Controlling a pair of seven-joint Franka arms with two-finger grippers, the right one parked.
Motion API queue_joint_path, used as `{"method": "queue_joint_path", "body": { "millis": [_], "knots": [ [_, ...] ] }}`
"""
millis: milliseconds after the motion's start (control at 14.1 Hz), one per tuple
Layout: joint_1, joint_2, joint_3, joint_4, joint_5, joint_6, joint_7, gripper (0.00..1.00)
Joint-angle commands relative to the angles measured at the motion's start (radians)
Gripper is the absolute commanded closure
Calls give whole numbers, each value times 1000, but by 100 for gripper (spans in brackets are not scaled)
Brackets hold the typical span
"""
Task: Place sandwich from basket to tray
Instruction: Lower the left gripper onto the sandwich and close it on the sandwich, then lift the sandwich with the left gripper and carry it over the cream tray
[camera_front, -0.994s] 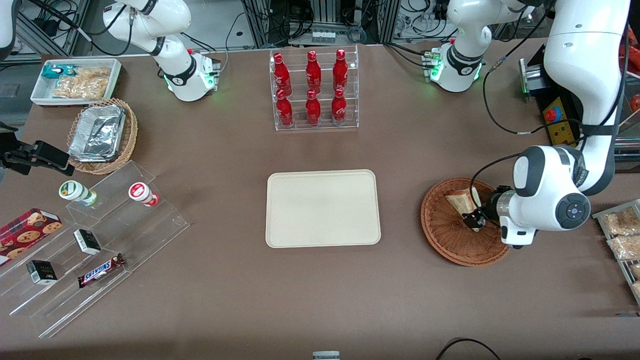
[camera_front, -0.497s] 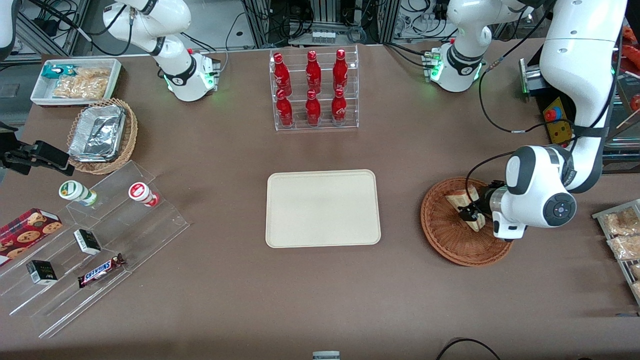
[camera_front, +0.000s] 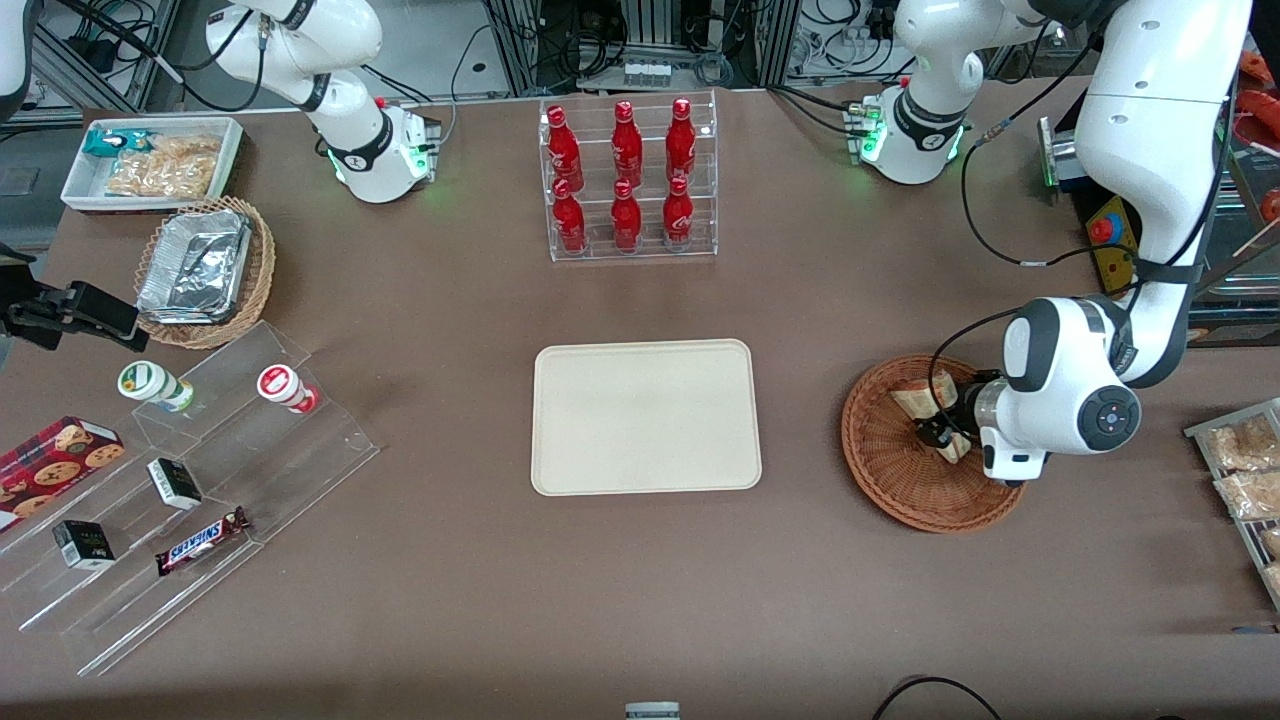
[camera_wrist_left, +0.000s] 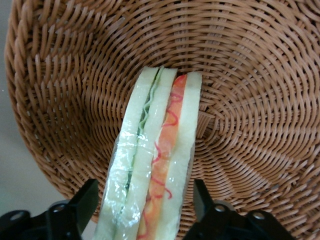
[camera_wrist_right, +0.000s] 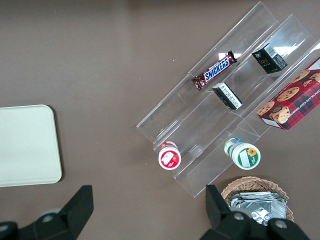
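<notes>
The sandwich (camera_front: 922, 404) (camera_wrist_left: 155, 150), a wrapped wedge of white bread with red and green filling, lies in the reddish-brown wicker basket (camera_front: 900, 485) (camera_wrist_left: 250, 100) at the working arm's end of the table. My gripper (camera_front: 941, 433) (camera_wrist_left: 145, 202) is down in the basket, open, with one black finger on each side of the sandwich and a thin gap at both. The cream tray (camera_front: 645, 415) (camera_wrist_right: 25, 145) lies flat at the table's middle, with nothing on it.
A clear rack of red bottles (camera_front: 628, 180) stands farther from the front camera than the tray. Snack packets (camera_front: 1245, 470) lie beside the basket at the table's edge. Acrylic steps with snacks (camera_front: 180, 480), a foil-filled tan basket (camera_front: 205, 270) and a white snack tray (camera_front: 150, 160) sit toward the parked arm's end.
The working arm's wrist has shifted a little toward the tray and the gripper has settled lower around the sandwich. The sandwich has stayed in the basket.
</notes>
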Motion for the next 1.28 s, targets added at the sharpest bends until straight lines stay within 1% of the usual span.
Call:
{"method": "queue_joint_path", "body": {
  "millis": [0, 71, 142, 213, 284, 426, 497, 568, 710, 923, 1206],
  "knots": [
    [1, -6, -2, -8, -13, 16, -14, 56],
    [0, -13, -2, -6, -13, 14, -14, 68],
    [-3, -19, -3, 0, -13, 10, -9, 77],
    [-5, -30, -3, 3, -13, 10, -3, 82],
    [-7, -42, -5, 4, -13, 8, -1, 85],
    [-10, -76, -29, 24, -11, -7, 2, 85],
    [-10, -113, -38, 29, -8, -35, 22, 85],
    [-10, -145, -48, 50, -14, -85, 84, 85],
    [-10, -162, -103, 121, -18, -183, 106, 85],
    [-10, -200, -126, 141, -18, -201, 120, 85],
    [-46, -193, -244, 198, -16, -216, 120, 85]
  ]
}}
